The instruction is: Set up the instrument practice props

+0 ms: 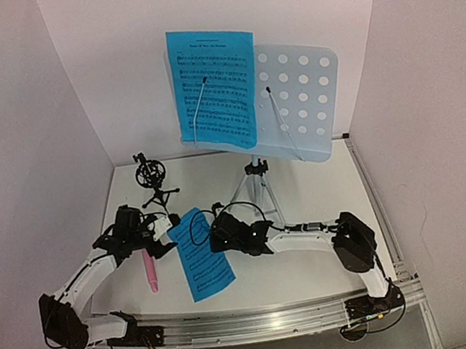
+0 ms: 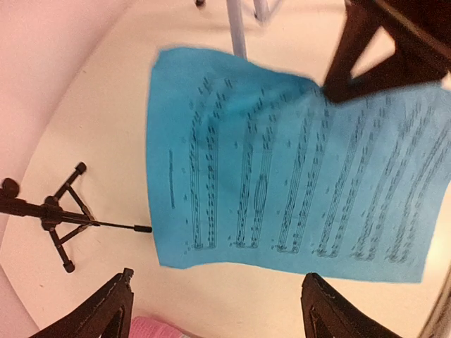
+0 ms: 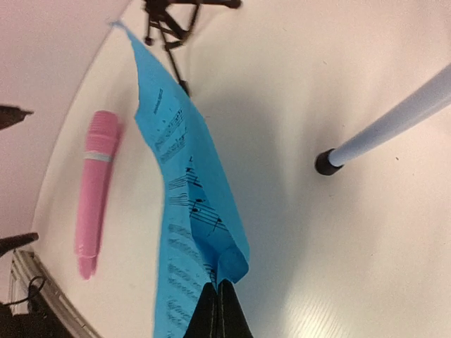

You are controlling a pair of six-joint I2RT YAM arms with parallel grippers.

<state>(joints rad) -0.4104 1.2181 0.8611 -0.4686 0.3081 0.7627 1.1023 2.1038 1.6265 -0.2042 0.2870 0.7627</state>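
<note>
You work in a lab test booth: white panel walls point(image 1: 15, 128) enclose a white table point(image 1: 323, 187) with an aluminium rail point(image 1: 255, 320).

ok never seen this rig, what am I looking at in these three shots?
Two robot arms are bolted at the near edge of a table. One picture comes from a fixed camera overhead. The other two come from a camera on each wrist, looking past its own fingers. On the table are a pale-blue music stand holding one blue sheet-music page, a small black mic mount, a pink microphone lying flat, and a second page. The right gripper pinches that page's edge. The left gripper is open and holds nothing.
</note>
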